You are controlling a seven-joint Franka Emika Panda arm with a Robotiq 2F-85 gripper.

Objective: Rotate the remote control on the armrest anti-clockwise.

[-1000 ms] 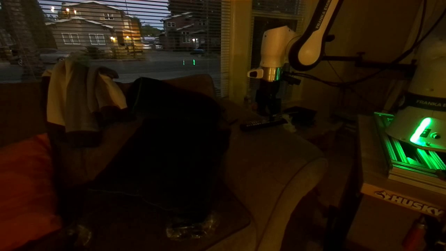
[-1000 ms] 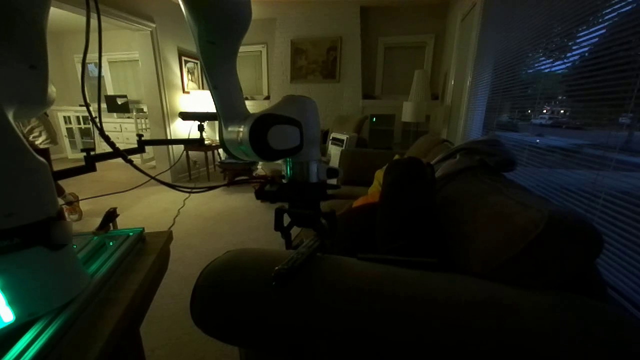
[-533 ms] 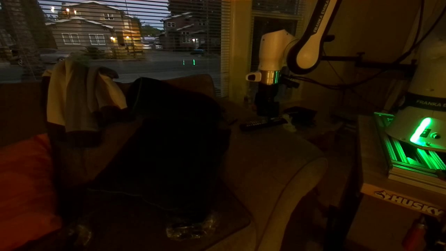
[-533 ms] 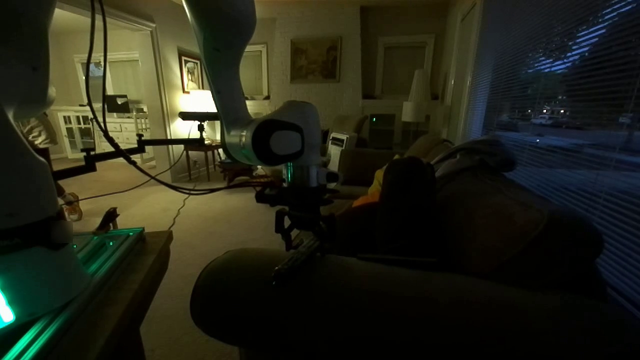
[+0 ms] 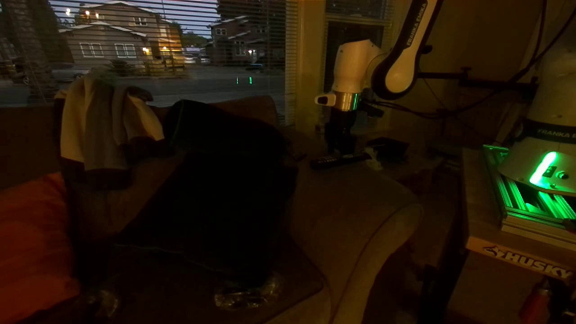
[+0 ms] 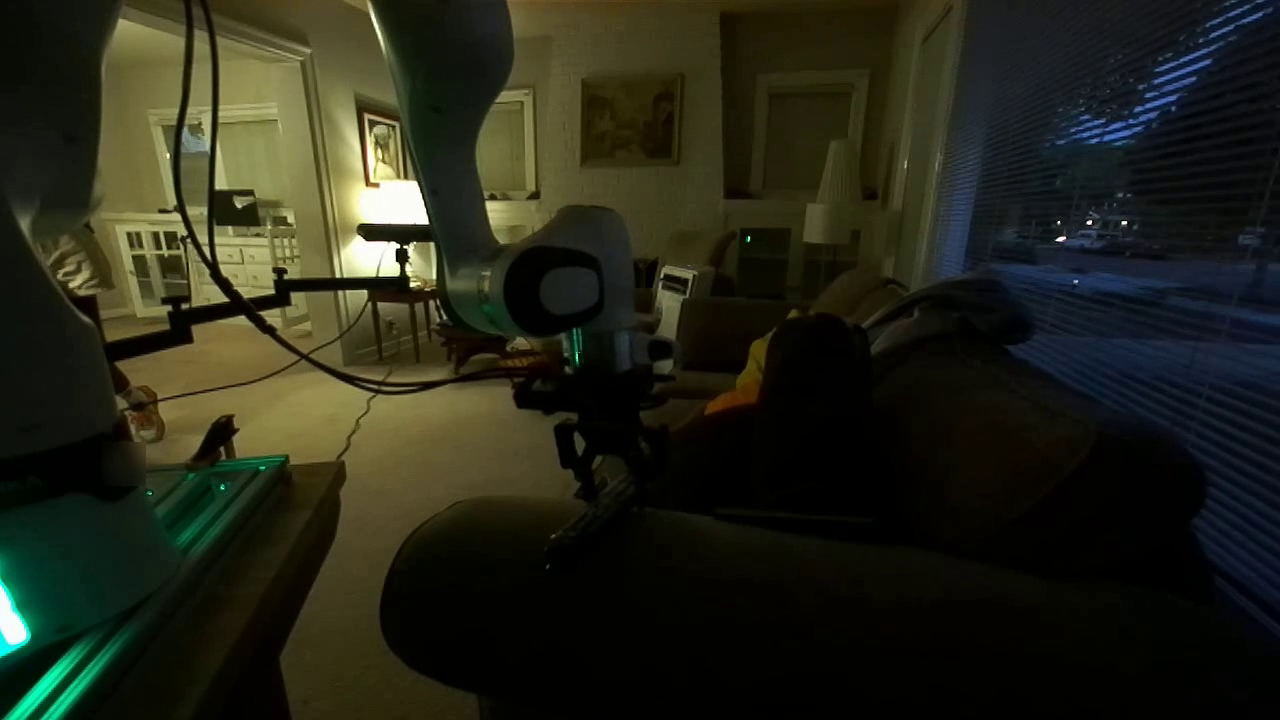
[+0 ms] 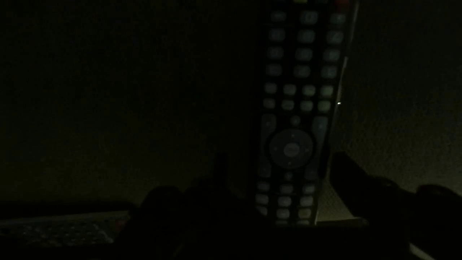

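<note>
The remote control (image 5: 330, 160) is a slim dark bar with pale buttons, lying flat across the top of the tan armrest (image 5: 355, 202). The remote also shows in an exterior view (image 6: 590, 525), near the rounded end of the armrest (image 6: 760, 580). In the wrist view the remote (image 7: 292, 148) runs nearly upright, its lower end hidden by the gripper. My gripper (image 7: 278, 164) is low over the remote, with one finger on each side. The right finger is close beside the remote's edge; a gap shows at the left finger. The gripper also shows in both exterior views (image 5: 340, 150) (image 6: 617, 488).
A dark cushion (image 5: 216, 202) leans on the sofa beside the armrest. A dark object (image 5: 389, 147) and a whitish thing (image 5: 374, 159) lie beyond the remote. A wooden workbench (image 6: 240, 550) carries the robot base. A speckled object (image 7: 65, 229) shows at the wrist view's lower left.
The arm has come down, so my gripper is lower at the remote. In an exterior view the near finger has shifted slightly inward. The remote has not visibly moved.
</note>
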